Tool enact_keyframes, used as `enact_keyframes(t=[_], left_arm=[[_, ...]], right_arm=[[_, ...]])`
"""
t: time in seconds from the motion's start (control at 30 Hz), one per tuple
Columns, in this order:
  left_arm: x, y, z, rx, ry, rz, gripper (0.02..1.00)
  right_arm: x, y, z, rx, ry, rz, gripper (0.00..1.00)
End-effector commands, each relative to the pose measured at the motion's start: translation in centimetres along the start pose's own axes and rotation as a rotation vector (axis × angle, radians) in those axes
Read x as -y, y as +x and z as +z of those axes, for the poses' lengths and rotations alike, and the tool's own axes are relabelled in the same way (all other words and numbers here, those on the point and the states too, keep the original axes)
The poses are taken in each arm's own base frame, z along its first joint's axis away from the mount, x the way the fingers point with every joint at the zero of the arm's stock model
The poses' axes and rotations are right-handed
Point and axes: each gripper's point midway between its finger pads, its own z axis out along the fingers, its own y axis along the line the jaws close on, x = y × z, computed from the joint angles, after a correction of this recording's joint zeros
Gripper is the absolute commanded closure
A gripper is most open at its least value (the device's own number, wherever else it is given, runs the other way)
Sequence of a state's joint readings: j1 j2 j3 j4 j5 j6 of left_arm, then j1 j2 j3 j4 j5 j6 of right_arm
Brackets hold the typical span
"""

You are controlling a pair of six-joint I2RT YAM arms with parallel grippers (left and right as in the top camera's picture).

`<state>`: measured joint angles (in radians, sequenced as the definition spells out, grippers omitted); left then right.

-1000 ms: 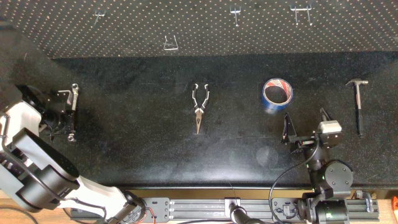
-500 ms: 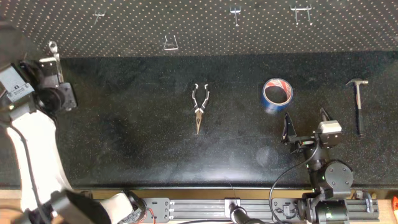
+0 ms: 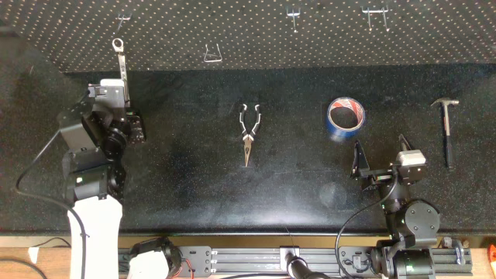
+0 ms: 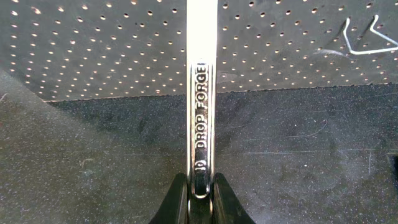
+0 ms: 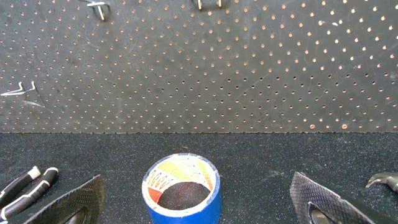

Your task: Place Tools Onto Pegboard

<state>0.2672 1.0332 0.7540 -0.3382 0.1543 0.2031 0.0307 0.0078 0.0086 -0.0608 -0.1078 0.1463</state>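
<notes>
L gripper (image 3: 124, 98) is pinched tight on the tail end of the wrench (image 3: 118, 56), jaws closed right down on the shank, nothing else in them. The wrench stands off the table (image 3: 194, 182), its ring end pointing up at the pegboard (image 3: 232, 32), a short way below the small hook (image 3: 122, 17) at the board's left. From the wrist view the shank (image 4: 202, 93) runs straight up the middle of the board; how close the ring sits to the board face can't be judged from these angles.

R gripper (image 3: 379, 144) sits low near its base, fingers spread wide, holding nothing, with the tape roll (image 3: 346, 116) just ahead of it. Pliers (image 3: 248, 133) and hammer (image 3: 446, 132) lie flat on the table, well apart.

Risks, as I read it: grip is at the far end, so any knock of the ring vs. board or hook could lever the wrench round in the jaws or pop it out. Ring opening looks small, so a slight sideways miss probably means it skids off the hook and drops.
</notes>
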Motion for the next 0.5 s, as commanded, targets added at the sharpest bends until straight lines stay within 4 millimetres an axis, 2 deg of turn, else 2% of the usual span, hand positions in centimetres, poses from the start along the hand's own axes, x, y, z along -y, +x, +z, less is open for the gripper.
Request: enact_keyframes(t=[0.03, 0.17, 0.23, 0.33, 0.5], left_arm=[[0.1, -1.8, -0.9, 0.069, 0.002, 0.0, 0.989], [-0.8, -2.2, -0.3, 0.077, -0.04, 0.0, 0.989], [-1.9, -2.5, 0.4, 0.087, -0.095, 0.0, 0.989], [-1.9, -1.9, 1.5, 0.063, -0.081, -0.092, 0.989], [-1.0, -1.7, 2.4, 0.055, -0.025, -0.094, 0.989]], right_arm=[[0.1, 0.1, 0.0, -0.001, 0.0, 0.015, 0.025], [0.1, 0.1, 0.0, -0.001, 0.0, 0.015, 0.025], [0.1, 0.1, 0.0, -0.001, 0.0, 0.015, 0.025], [0.1, 0.1, 0.0, -0.001, 0.0, 0.015, 0.025], [0.1, 0.1, 0.0, -0.001, 0.0, 0.015, 0.025]])
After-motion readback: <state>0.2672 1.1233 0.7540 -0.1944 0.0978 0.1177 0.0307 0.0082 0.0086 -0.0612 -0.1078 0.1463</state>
